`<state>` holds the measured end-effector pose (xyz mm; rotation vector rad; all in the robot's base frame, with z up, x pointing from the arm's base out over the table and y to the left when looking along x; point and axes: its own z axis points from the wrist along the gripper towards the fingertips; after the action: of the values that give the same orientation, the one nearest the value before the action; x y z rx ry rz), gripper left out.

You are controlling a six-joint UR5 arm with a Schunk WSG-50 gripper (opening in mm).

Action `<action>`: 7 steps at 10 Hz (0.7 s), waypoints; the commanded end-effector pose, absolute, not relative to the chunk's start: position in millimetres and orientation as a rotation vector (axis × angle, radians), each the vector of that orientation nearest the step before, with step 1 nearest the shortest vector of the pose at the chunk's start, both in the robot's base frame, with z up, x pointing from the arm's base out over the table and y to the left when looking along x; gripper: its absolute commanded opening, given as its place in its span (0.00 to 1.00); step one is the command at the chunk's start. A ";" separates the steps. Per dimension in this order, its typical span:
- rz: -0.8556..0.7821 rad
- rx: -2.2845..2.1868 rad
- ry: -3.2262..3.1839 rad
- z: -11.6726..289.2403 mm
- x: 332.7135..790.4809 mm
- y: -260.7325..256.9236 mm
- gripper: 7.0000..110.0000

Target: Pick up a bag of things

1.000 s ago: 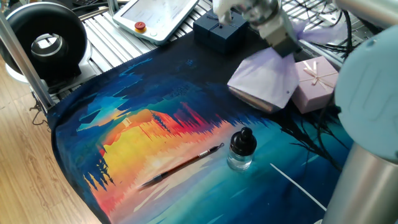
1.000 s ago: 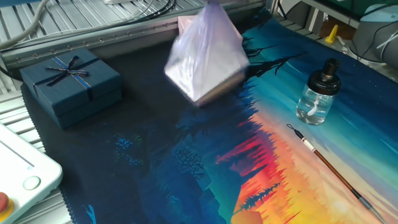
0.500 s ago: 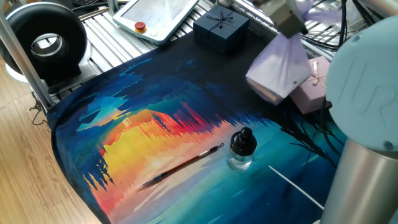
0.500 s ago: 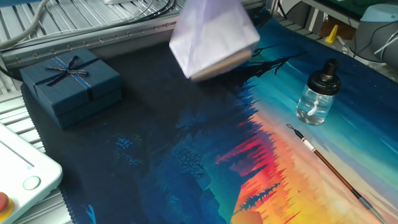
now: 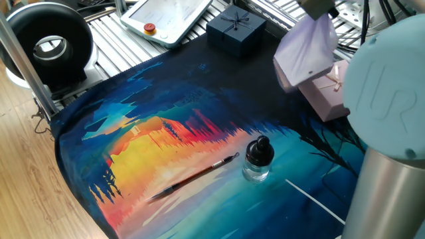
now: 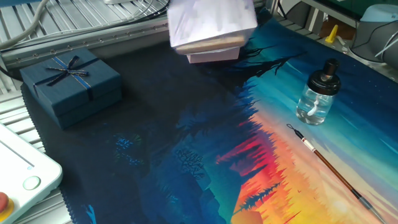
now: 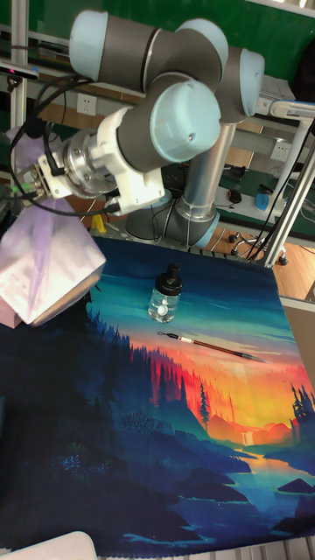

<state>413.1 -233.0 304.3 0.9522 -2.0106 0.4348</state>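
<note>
The bag of things (image 5: pixel 305 50) is a thin pale-lilac plastic bag with a whitish block inside. It hangs in the air, clear of the painted mat, in front of the pink gift box (image 5: pixel 327 94). My gripper (image 5: pixel 323 10) is at the top edge of this view, shut on the bag's knotted top. In the tall fixed view the gripper (image 7: pixel 31 185) holds the bag (image 7: pixel 48 271) from above, and the flared bag ends stick out over the fingers. In the other fixed view the bag (image 6: pixel 211 22) fills the top edge and the gripper is out of frame.
A navy gift box (image 5: pixel 236 28) stands at the back of the mat. A glass ink bottle (image 5: pixel 257 159) and a paintbrush (image 5: pixel 192 176) lie on the coloured part. A teach pendant (image 5: pixel 166 16) and a black round device (image 5: pixel 46 45) sit beyond the mat's edge.
The gripper has risen with the bag and carried it higher. The bag now hangs well above the mat.
</note>
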 end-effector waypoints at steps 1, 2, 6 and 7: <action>0.438 0.950 -2.003 318.0 409.6 -231.8 0.00; 0.464 0.945 -2.008 318.1 412.9 -234.2 0.00; 0.488 0.945 -2.047 312.1 419.7 -235.6 0.00; 0.477 0.958 -2.057 308.6 421.2 -232.7 0.00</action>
<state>417.8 -236.4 314.3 0.9440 -2.0264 0.4880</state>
